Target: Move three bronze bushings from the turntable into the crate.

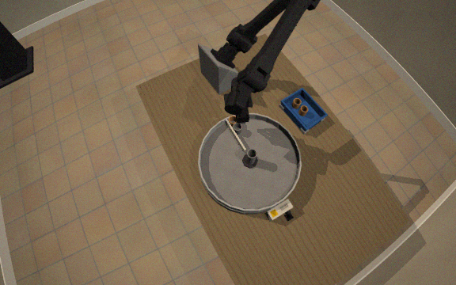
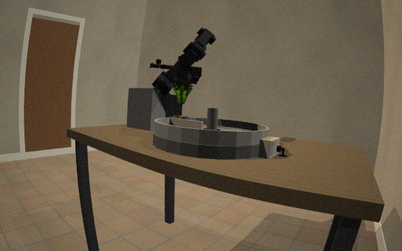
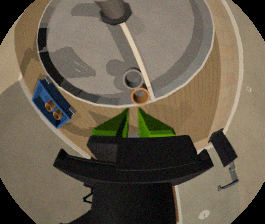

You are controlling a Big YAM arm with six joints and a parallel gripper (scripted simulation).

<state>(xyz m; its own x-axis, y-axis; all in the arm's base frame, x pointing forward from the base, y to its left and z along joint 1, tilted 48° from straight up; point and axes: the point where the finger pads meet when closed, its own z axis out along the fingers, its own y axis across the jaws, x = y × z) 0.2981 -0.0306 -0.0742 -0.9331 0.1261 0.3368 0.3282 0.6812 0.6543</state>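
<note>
My gripper (image 2: 182, 102) (image 3: 133, 111) is nearly closed, with a small gap and nothing between its green fingertips. It hangs above the turntable's rim on the robot-base side. On the turntable (image 1: 244, 186) (image 2: 211, 142) (image 3: 163, 30), a bronze bushing (image 1: 233, 119) (image 3: 140, 101) stands upright close to the rim, just beyond the fingertips in the wrist view. A grey bushing (image 1: 237, 130) (image 3: 125, 80) stands beside it, further in. Two bronze bushings (image 1: 297, 104) (image 1: 304, 111) (image 3: 49, 105) (image 3: 57, 114) stand in the blue crate (image 1: 306, 126) (image 3: 45, 90).
A pale straight bar (image 1: 236, 134) (image 2: 187, 123) (image 3: 136, 57) runs from near the central post (image 2: 212, 118) to the rim, right beside the bushings. The turntable has a raised wall. A small white box (image 1: 280, 210) (image 2: 271, 148) adjoins its outside. A grey block (image 2: 141, 108) stands near the arm's base.
</note>
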